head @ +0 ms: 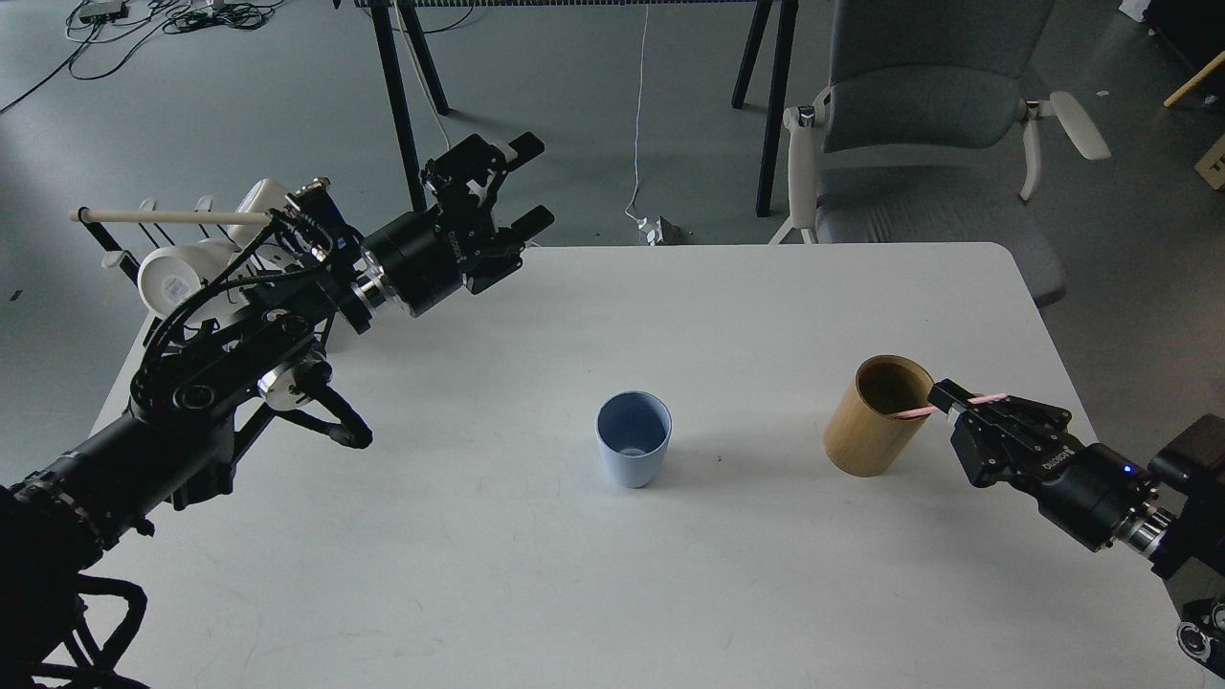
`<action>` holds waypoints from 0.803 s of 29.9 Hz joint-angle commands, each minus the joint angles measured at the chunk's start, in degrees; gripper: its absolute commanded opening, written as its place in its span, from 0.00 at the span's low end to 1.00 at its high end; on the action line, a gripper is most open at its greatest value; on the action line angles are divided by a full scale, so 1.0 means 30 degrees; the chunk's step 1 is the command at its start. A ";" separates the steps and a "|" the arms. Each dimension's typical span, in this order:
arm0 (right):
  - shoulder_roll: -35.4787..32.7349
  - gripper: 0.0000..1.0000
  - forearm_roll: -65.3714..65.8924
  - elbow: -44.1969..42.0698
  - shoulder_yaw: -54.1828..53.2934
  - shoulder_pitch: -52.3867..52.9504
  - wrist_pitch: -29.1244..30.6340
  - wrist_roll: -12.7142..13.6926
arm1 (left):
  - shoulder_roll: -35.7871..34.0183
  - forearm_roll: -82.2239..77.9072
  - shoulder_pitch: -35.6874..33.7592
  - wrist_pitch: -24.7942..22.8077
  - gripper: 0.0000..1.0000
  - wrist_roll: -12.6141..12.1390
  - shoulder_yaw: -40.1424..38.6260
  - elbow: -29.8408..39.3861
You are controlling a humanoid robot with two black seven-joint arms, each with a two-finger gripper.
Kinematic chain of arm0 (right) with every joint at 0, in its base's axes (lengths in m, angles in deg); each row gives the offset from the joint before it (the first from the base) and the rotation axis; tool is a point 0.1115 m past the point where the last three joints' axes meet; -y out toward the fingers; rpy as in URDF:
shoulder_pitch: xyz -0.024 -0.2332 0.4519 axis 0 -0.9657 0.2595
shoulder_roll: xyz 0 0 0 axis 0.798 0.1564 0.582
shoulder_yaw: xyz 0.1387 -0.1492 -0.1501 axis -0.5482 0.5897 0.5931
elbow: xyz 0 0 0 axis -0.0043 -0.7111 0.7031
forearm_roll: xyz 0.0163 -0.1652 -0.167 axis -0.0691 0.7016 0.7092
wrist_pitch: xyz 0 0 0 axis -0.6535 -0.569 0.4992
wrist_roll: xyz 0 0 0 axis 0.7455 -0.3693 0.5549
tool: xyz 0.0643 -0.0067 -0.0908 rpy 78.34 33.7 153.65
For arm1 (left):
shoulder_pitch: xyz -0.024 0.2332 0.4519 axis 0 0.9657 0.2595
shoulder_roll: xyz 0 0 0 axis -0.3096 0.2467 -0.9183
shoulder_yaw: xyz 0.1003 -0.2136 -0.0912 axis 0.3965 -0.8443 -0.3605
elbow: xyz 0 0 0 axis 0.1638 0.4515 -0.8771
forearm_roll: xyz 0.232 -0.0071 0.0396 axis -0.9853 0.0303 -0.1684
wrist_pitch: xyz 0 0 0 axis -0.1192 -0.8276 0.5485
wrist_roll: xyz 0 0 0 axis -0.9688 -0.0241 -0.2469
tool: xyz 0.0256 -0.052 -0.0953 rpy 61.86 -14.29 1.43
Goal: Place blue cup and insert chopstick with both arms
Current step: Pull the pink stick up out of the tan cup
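Standing upright near the middle of the white table (478,574), the blue cup (633,451) is a matte, pale blue-grey tapered tumbler with a darker inside and no handle. Well to its right sits a tan wooden cylinder (876,417), smooth, open-topped, slightly tilted in view. The right gripper (960,405), black and boxy, is just beside the cylinder's rim, fingers clamped on the thin pink chopstick (921,410); one end of the stick dips into the cylinder's mouth. The left gripper (529,182) hangs over the table's far left edge, fingers spread apart, nothing between them. Behind the left arm: white mugs (177,273) on a rack with a pale round dowel (172,217). Grey padded chair (924,144) beyond the table.
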 commanded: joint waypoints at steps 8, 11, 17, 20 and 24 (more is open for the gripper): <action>-0.0312 0.05 -0.0148 0.0127 -0.0324 0.0347 0.0000 0.0000 | 0.0000 -0.0001 0.0005 -0.0002 0.97 0.0000 -0.0028 0.0001; -0.0545 0.04 -0.0177 0.0244 -0.0645 0.0377 0.0000 0.0000 | 0.0000 -0.0001 0.0034 -0.0002 0.97 0.0000 -0.0028 0.0001; -0.2008 0.04 -0.0323 0.1705 -0.1583 0.0348 0.0000 0.0000 | 0.0000 -0.0001 0.0151 -0.0002 0.97 0.0000 -0.0057 0.0001; -0.3150 0.04 -0.0848 0.2848 -0.1964 0.0289 0.0000 0.0000 | 0.0000 -0.0001 0.0180 -0.0002 0.97 0.0000 -0.0086 0.0001; -0.4908 0.04 -0.1904 0.4430 -0.2082 0.0260 0.0000 0.0000 | -0.0029 -0.0001 0.0297 -0.0002 0.97 0.0000 -0.0086 -0.0029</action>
